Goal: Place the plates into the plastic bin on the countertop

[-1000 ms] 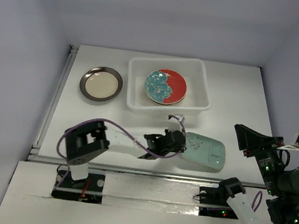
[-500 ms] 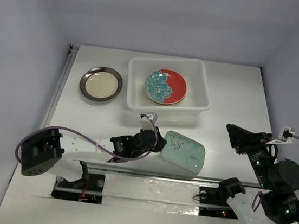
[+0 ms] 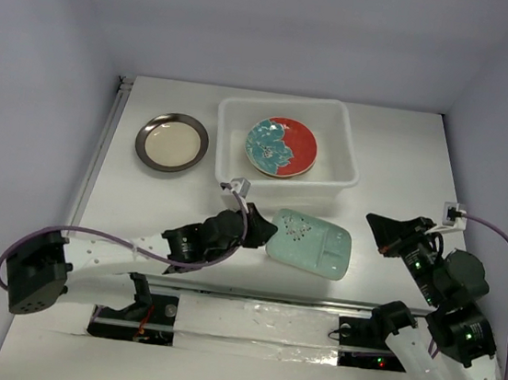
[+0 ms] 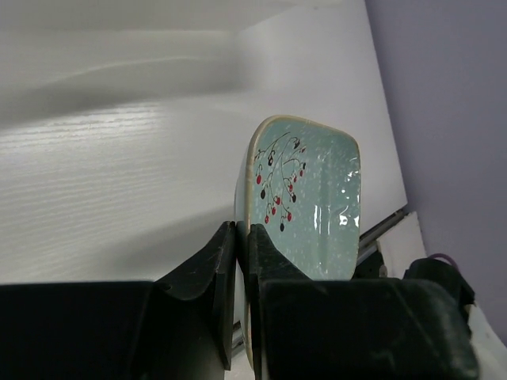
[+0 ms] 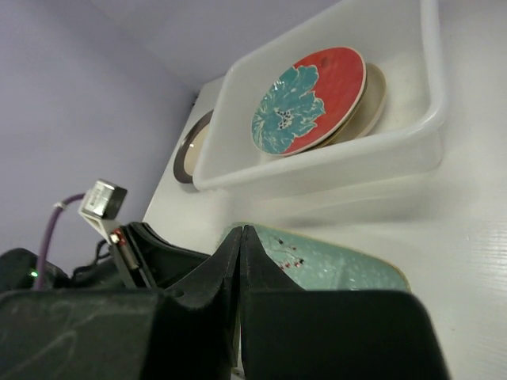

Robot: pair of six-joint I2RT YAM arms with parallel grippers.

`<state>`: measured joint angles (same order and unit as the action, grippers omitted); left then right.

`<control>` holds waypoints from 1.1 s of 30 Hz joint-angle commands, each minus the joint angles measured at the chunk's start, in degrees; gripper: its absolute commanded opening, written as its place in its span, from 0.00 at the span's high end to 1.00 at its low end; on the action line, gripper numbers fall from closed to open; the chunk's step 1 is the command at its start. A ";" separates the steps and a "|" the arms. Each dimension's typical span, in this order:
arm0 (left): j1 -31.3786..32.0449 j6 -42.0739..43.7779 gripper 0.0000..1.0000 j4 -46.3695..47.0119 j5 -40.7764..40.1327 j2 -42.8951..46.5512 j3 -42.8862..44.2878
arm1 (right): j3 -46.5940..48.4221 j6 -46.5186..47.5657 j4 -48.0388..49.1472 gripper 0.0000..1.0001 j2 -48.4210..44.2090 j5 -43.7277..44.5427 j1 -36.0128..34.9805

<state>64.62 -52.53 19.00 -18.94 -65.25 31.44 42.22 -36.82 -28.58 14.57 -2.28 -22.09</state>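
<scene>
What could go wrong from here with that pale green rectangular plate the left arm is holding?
One: the left gripper pinches the pale green rectangular plate only at one short edge, so it may tilt or slip. Two: the front wall of the translucent white plastic bin is close ahead; a low lift could knock it. Three: it may land hard on the red-and-teal round plate inside.
</scene>
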 commanded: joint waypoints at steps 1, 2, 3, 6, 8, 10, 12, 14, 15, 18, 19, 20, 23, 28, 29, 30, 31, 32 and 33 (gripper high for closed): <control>-1.16 -2.23 1.00 7.99 1.18 7.23 2.22 | 0.41 1.04 3.27 1.00 0.11 -2.29 0.20; -1.69 -1.87 1.00 7.28 1.36 7.94 3.27 | 0.67 1.13 3.18 0.98 0.11 -2.20 0.20; -1.69 -1.52 1.00 6.32 1.36 8.65 3.80 | 1.02 1.22 3.00 0.96 0.20 -2.02 0.20; -2.31 0.15 1.00 3.77 1.71 10.93 6.34 | 2.25 1.40 2.65 0.94 0.28 -1.76 0.20; -4.32 1.81 1.00 2.44 2.50 11.90 8.62 | 2.96 1.49 2.39 0.93 0.20 -1.67 0.20; -6.08 2.96 1.00 1.83 3.38 12.34 10.04 | 3.31 1.40 2.47 0.93 0.20 -1.85 0.20; -8.98 4.89 1.00 1.74 4.09 12.17 12.40 | 3.57 1.40 2.39 0.93 0.20 -1.85 0.20; -12.30 6.91 1.00 1.30 4.78 11.03 14.34 | 3.49 1.22 2.30 0.93 -0.06 -1.93 0.20; -13.54 7.35 1.00 1.47 5.48 10.59 16.00 | 3.49 1.22 2.21 0.93 -0.15 -1.93 0.20; -18.19 8.76 1.00 2.35 8.29 7.34 19.34 | 3.84 1.13 1.51 0.92 -0.77 -2.11 0.20; -19.26 9.11 1.00 2.79 9.00 5.51 20.23 | 3.93 1.13 1.16 0.92 -1.03 -2.11 0.20; -20.14 9.55 1.00 2.97 9.36 4.36 21.11 | 3.93 1.13 0.81 0.91 -1.55 -2.02 0.20; -24.53 10.17 1.00 3.84 10.93 -0.11 24.10 | 3.93 1.14 0.28 0.91 -1.91 -1.76 0.20; -30.50 9.56 1.00 6.22 13.58 -8.20 27.62 | 2.52 1.05 1.33 0.94 -2.18 -3.95 0.20; -31.30 9.38 1.00 6.66 14.97 -9.18 28.06 | 2.43 1.13 1.24 0.94 -2.18 -4.13 0.20; -32.01 9.29 1.00 7.27 15.51 -10.06 29.02 | 2.34 1.13 1.24 0.95 -2.09 -4.22 0.20; -33.23 9.46 1.00 7.71 15.77 -11.90 30.25 | 2.08 1.22 1.24 0.95 -2.00 -4.39 0.20; -33.94 9.47 1.00 7.63 15.77 -12.87 30.26 | 1.99 1.22 1.24 0.95 -1.91 -4.48 0.20; -34.47 9.47 1.00 7.71 16.82 -13.92 31.65 | 1.91 1.22 1.24 0.95 -2.00 -4.48 0.20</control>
<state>31.86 -40.82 14.66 -5.85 -79.70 56.38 43.81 -36.62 -29.12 13.04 -5.26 -22.09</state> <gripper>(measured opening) 0.033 0.056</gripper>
